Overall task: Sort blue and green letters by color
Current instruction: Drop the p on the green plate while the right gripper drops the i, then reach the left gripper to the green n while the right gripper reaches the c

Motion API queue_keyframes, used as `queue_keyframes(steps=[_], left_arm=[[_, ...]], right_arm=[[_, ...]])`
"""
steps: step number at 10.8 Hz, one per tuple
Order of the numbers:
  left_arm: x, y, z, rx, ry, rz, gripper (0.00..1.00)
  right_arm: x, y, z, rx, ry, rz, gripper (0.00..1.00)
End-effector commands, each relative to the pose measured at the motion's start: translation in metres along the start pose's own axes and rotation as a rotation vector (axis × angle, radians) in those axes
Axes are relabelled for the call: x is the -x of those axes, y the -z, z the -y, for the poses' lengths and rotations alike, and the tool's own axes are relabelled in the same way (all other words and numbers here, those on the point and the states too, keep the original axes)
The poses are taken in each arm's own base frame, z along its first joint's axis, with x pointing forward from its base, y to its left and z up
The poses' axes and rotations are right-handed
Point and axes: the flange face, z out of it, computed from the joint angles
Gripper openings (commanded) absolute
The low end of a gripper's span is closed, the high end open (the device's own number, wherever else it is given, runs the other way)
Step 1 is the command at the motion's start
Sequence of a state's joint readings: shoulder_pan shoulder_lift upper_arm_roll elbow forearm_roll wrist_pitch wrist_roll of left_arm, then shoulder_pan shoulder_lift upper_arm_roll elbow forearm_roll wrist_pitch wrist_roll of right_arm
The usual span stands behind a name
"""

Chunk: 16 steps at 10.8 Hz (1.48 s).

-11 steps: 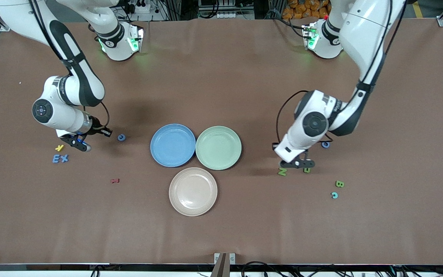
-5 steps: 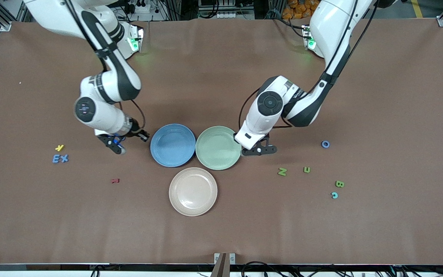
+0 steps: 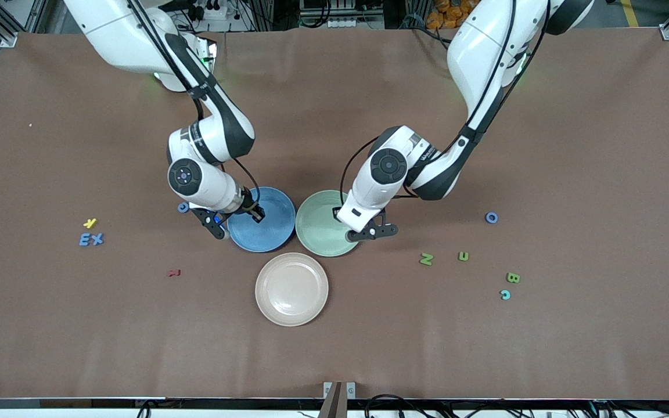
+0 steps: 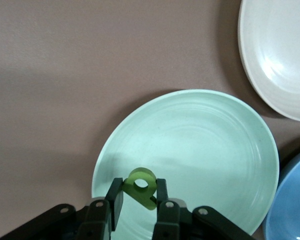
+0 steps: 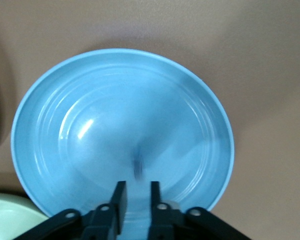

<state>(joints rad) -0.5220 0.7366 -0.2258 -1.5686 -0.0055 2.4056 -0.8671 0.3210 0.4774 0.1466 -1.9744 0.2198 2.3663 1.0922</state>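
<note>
My left gripper point(image 3: 363, 234) point(image 4: 139, 183) is shut on an olive-green letter P point(image 4: 139, 173) and hangs over the green plate point(image 3: 317, 223) point(image 4: 200, 145), near its rim. Above the blue plate point(image 3: 270, 232) point(image 5: 115, 110), my right gripper point(image 3: 218, 225) point(image 5: 136, 186) has its fingers slightly apart with nothing between them. A blurred dark blue smear point(image 5: 138, 167) shows just off their tips over the plate. On the table lie blue letters E point(image 3: 84, 239), X point(image 3: 97, 238), C point(image 3: 183, 207) and O point(image 3: 491, 217). Green letters N point(image 3: 425, 259), another point(image 3: 463, 256) and B point(image 3: 513, 277) lie toward the left arm's end.
A beige plate point(image 3: 291, 288) sits nearer the front camera, close to the two coloured plates. A yellow letter point(image 3: 90, 223) and a dark red letter point(image 3: 174, 272) lie toward the right arm's end. A teal letter point(image 3: 504, 294) lies beside the green B.
Both arms swung in from the table's ends to the plates, the left carrying the green letter. The right gripper's fingers have parted over the blue plate.
</note>
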Motion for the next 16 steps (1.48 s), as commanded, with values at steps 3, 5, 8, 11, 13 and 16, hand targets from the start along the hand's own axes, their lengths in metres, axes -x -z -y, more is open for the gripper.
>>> queue_keyframes(steps=[3, 5, 8, 11, 13, 16], left_arm=[[-0.006, 0.011, -0.014, 0.043, 0.084, -0.02, 1.0], [-0.029, 0.043, 0.006, 0.03, 0.037, -0.038, 1.0], [-0.073, 0.068, 0.068, -0.048, -0.118, 0.02, 1.0], [-0.098, 0.067, 0.141, -0.131, -0.22, 0.074, 1.0], [-0.118, 0.059, 0.192, -0.265, -0.262, 0.042, 1.0], [-0.142, 0.048, 0.232, -0.258, -0.245, 0.035, 1.0]], right_arm=[[-0.026, 0.006, -0.006, 0.032, -0.018, -0.01, 1.0], [-0.047, 0.01, -0.024, 0.13, 0.073, -0.071, 1.0], [-0.067, 0.025, -0.057, 0.175, 0.282, -0.103, 1.0], [-0.103, 0.041, -0.106, 0.178, 0.413, -0.08, 1.0], [-0.102, 0.033, -0.128, 0.136, 0.401, -0.12, 1.0], [-0.117, 0.008, -0.173, 0.061, 0.332, -0.18, 1.0]])
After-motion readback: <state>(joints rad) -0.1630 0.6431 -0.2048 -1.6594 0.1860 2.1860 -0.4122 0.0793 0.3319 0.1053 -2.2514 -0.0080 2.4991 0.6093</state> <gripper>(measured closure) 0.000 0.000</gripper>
